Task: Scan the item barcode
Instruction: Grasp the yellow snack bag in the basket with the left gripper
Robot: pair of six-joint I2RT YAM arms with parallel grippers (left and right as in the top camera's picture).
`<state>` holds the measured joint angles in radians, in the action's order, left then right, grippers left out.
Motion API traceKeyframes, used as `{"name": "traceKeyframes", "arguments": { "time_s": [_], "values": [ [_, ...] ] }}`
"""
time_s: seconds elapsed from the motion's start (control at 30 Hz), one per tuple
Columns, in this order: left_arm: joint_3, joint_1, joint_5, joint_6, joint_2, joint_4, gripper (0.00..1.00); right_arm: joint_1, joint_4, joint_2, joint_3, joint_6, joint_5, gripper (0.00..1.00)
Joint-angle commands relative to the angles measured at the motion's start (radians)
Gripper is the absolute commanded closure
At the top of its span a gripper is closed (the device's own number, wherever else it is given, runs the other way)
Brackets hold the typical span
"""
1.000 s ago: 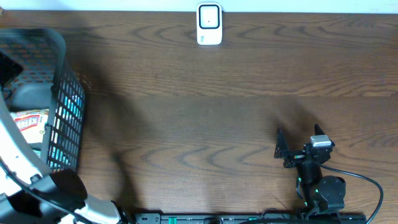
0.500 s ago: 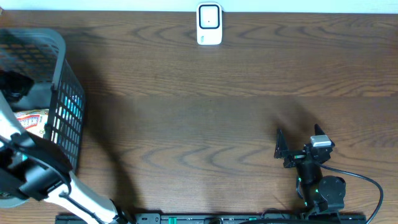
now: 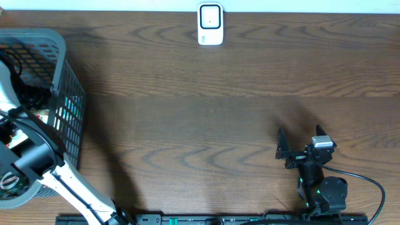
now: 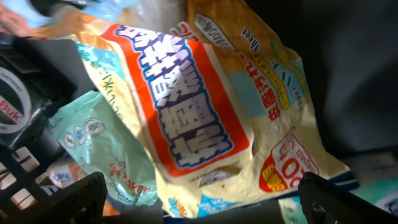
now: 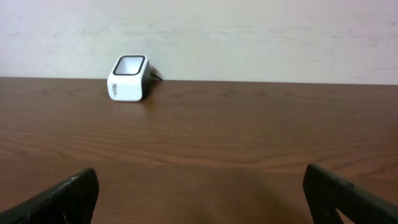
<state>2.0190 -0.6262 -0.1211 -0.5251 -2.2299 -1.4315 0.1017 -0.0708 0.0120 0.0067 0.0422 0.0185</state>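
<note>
From above, a grey mesh basket [image 3: 62, 69] stands at the table's [image 3: 187, 112] left edge, and the left arm [image 3: 31, 159] dips into it. The white scanner [image 3: 210, 25] sits at the far edge, in the middle. The right gripper [image 3: 301, 140] rests near right, jaws spread, nothing between them.

On the left wrist camera, the left gripper [image 4: 205, 208] hangs wide open just over a yellow pack of cleaning wipes with a red-and-blue label, lying in the basket beside a green packet [image 4: 106, 149].

The right wrist camera looks across bare wood at the scanner, far left.
</note>
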Motion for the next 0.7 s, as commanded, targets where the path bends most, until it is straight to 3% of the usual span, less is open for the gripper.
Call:
{"name": "traceKeyframes", "arguments": {
  "time_s": [0.0, 0.13, 0.67],
  "values": [
    [-0.007, 0.006, -0.024, -0.024, -0.026, -0.002, 0.02, 0.007, -0.005, -0.006, -0.001, 0.013, -0.001, 0.01],
    [-0.023, 0.006, -0.113, -0.068, -0.028, -0.008, 0.02, 0.007, -0.005, -0.006, -0.001, 0.013, -0.001, 0.01],
    [-0.077, 0.005, -0.094, -0.097, -0.025, -0.027, 0.03, 0.007, -0.005, -0.006, -0.001, 0.013, -0.001, 0.01]
  ]
}}
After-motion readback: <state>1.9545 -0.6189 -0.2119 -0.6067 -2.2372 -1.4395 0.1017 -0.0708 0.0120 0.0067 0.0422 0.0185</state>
